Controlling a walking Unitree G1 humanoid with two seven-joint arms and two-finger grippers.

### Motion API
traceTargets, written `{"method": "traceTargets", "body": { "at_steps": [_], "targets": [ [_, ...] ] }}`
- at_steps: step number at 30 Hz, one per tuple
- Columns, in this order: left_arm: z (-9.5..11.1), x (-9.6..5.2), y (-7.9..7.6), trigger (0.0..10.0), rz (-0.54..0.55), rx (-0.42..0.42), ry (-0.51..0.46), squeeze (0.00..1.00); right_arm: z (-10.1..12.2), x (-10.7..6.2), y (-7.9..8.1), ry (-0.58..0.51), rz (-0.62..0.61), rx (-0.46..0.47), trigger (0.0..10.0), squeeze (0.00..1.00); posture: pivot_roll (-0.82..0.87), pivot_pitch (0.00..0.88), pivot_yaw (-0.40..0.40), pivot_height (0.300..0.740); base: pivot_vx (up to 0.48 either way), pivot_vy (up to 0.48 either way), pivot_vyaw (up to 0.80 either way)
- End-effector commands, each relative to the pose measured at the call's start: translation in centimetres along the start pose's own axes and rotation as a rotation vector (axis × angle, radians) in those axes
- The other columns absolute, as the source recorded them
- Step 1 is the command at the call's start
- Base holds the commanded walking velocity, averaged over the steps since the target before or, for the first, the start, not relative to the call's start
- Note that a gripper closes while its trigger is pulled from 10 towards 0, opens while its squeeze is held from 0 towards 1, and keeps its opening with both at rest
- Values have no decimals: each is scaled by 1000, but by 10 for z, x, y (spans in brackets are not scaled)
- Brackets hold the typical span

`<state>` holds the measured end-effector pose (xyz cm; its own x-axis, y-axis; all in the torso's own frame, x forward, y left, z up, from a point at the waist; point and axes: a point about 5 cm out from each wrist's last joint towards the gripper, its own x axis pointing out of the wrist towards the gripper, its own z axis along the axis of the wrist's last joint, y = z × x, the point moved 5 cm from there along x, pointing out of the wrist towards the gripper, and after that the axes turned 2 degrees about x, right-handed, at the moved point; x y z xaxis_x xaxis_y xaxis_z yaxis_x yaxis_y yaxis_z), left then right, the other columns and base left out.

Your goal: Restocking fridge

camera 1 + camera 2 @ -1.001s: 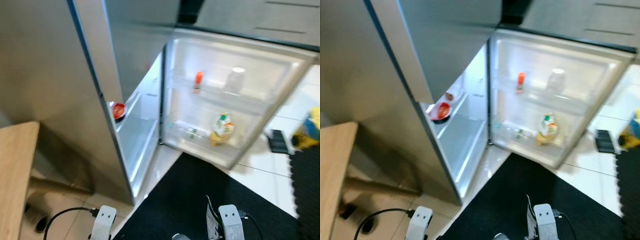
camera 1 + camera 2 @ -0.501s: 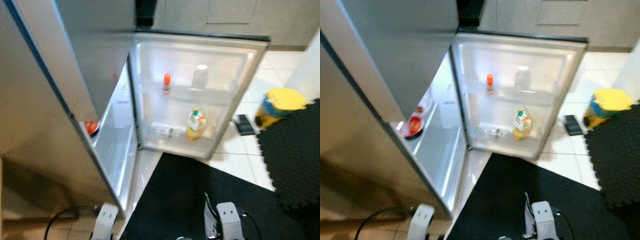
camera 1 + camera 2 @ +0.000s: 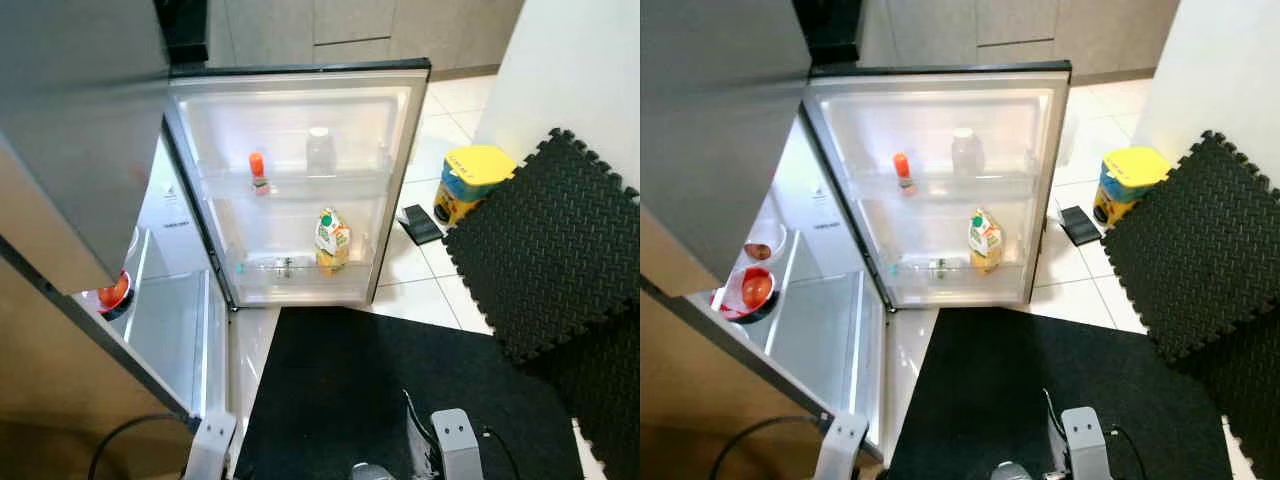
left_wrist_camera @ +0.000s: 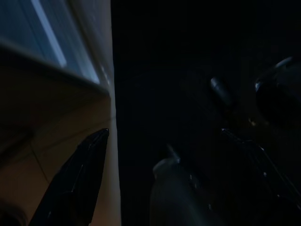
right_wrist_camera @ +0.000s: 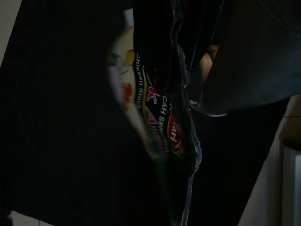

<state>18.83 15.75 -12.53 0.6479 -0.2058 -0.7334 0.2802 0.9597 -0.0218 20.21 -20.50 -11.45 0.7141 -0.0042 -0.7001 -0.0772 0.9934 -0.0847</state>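
Open fridge door (image 3: 940, 190), both arms low.
Three items stand on its shelves: red-capped bottle (image 3: 902, 170), clear jar (image 3: 963, 150), juice carton (image 3: 984, 240). In darkness, right gripper (image 5: 160, 70) pinches a printed packet (image 5: 160, 127); left gripper (image 4: 164, 155) spread.

Open fridge door (image 3: 940, 190) holding an orange-capped bottle (image 3: 902, 170), clear jar (image 3: 963, 152) and juice carton (image 3: 985, 240), red bowl (image 3: 754, 291) on an inner shelf, black mat (image 3: 1040, 390) below.
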Motion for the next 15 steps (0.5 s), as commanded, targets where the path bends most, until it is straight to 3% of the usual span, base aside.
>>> {"method": "traceTargets", "body": {
  "at_steps": [1, 6, 15],
  "targets": [
    [-8, -2, -1, 10000, -1, 1, 22, 0, 0, -1, 4, -9, 10, -4, 10000, 0, -171, 120, 80, 740, 0, 0, 0],
    [-6, -2, -1, 10000, 0, -10, 15, 0, -1, -1, 3, -9, 7, -6, 10000, 0, -174, 120, 80, 740, 0, -120, 0],
    [-5, -2, -1, 10000, -2, -16, 6, 0, -1, -1, 2, -13, 5, -9, 10000, 0, -178, 120, 80, 740, 0, -450, 0]
  ]
}}
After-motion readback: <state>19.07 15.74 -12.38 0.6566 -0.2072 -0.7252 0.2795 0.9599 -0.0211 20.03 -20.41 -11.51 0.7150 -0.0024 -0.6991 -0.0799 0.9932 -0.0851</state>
